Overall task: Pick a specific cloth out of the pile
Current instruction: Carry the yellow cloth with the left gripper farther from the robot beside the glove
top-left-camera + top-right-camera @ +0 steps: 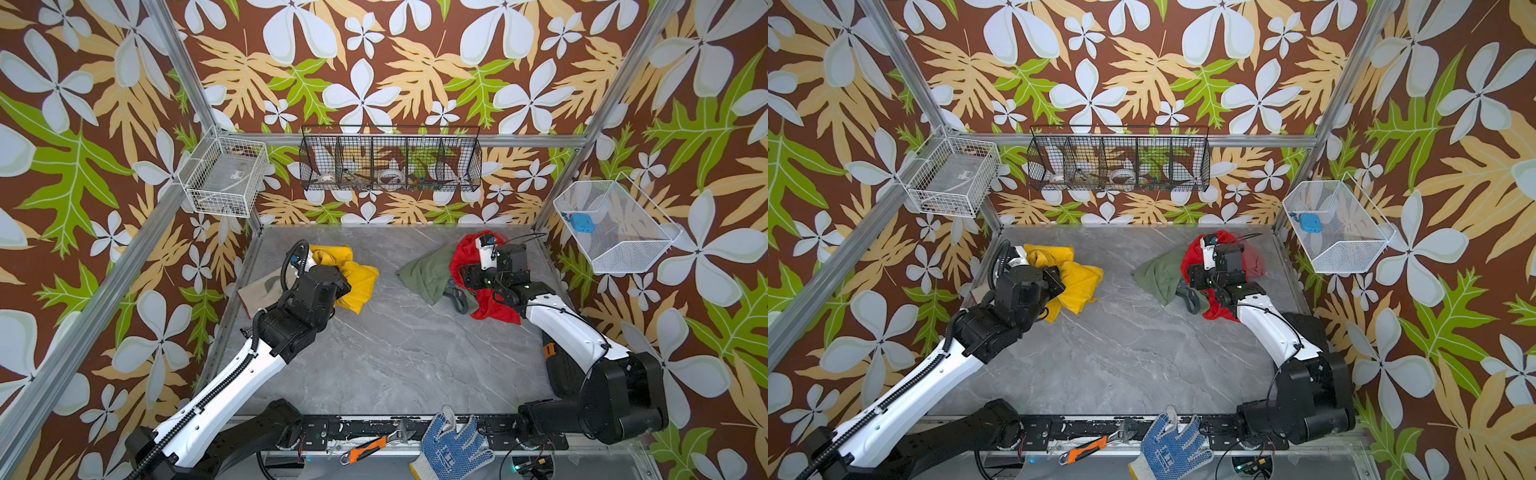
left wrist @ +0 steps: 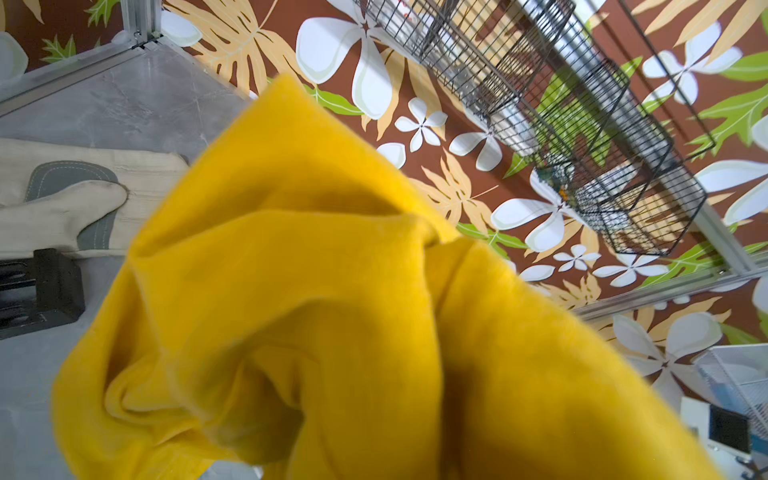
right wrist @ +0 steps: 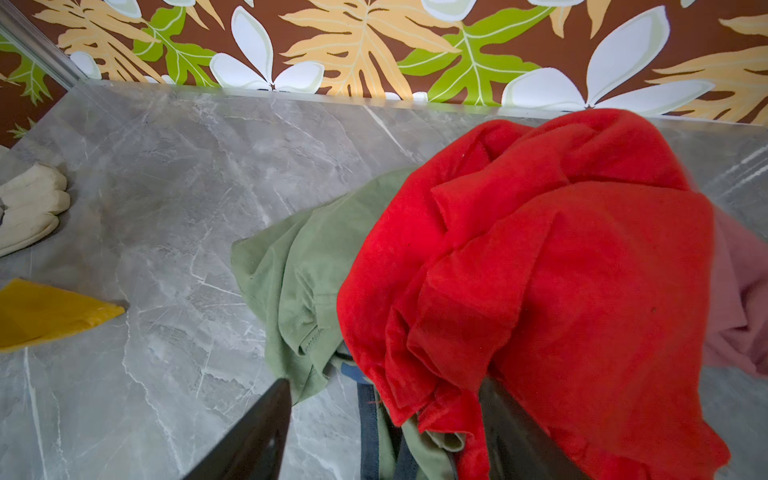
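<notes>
Both sides of my desk are busy. At left, my left gripper is clamped tight on the yellow cloth, which sits bunched near the back-left corner, well apart from the pile. At right, my right gripper stands with jaws wide at the pile's red top layer, olive fabric beside it.

Both top views look steeply down from high at the front, facing the back wall, and share the whole table. The left wrist camera sits very near the cloth; the right wrist camera looks down closely over the pile. Both wrist views catch the beige glove.
</notes>
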Controlling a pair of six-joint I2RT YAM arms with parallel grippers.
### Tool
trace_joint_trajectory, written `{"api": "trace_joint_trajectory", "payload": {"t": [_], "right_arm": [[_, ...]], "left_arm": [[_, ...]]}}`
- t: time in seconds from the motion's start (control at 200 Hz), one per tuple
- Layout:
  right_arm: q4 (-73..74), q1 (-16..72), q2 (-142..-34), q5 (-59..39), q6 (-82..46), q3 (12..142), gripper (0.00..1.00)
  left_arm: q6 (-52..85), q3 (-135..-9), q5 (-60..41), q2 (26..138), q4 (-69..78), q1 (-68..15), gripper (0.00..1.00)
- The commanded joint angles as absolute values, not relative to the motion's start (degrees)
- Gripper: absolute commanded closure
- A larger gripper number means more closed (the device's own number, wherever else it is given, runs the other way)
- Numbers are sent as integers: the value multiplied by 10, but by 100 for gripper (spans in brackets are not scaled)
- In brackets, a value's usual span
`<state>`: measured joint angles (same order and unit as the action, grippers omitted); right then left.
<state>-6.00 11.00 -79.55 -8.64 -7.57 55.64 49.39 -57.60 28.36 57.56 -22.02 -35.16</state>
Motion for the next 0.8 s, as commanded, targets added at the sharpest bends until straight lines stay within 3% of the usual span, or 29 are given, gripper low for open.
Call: {"api": "trace_joint_trajectory", "payload": {"t": [0.0,0.315,0.796], "right_arm": [[-59,111,-797,-86,-82,563,29],[-62,111,-801,-88,-82,565,29],[-75,111,-788,-71,-77,559,29]], "left_arm": [[486,-560,247,584,-163,-351,100],[468,-557,181,649,-108,-285,100],[451,-512,164,784,0,-244,100]]}}
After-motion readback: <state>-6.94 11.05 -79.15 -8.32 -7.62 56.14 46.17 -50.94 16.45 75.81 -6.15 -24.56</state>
